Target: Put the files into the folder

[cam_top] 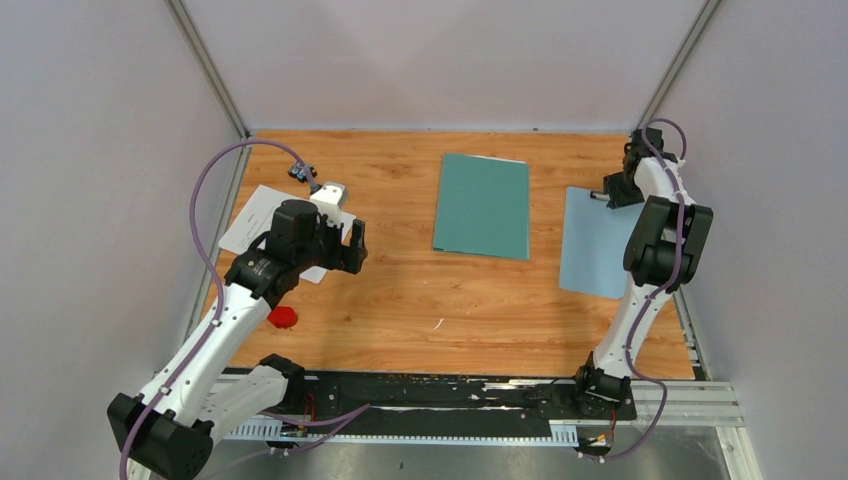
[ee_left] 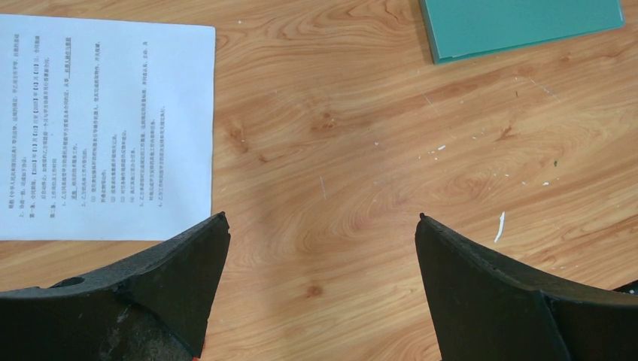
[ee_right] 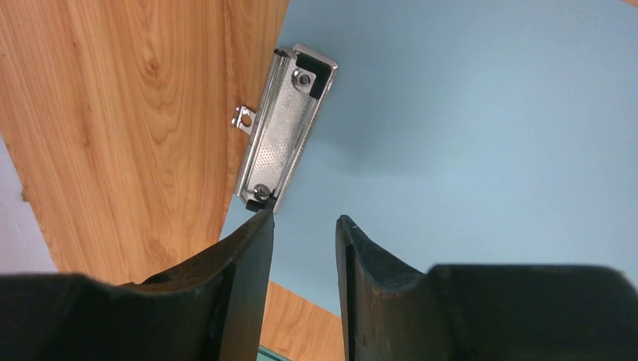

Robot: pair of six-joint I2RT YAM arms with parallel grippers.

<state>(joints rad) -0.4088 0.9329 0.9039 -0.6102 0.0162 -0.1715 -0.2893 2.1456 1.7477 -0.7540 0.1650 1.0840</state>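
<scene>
The teal-green folder [cam_top: 482, 205] lies shut and flat at the table's middle back; one corner of it shows in the left wrist view [ee_left: 519, 26]. A white printed sheet, one of the files [cam_top: 255, 220], lies at the left, partly under my left arm; it also shows in the left wrist view [ee_left: 105, 128]. My left gripper [cam_top: 358, 247] is wide open and empty over bare wood [ee_left: 322, 218], between the sheet and the folder. My right gripper [cam_top: 600, 197] hangs over the far end of a light blue clipboard, its jaws a narrow gap apart with nothing between them [ee_right: 303, 218].
The light blue clipboard [cam_top: 598, 242] lies at the right, its metal clip [ee_right: 284, 128] at the far end. A small red object [cam_top: 283, 318] sits near the left arm. White flecks [ee_left: 499, 226] dot the wooden table [cam_top: 420, 310]. Walls close in three sides.
</scene>
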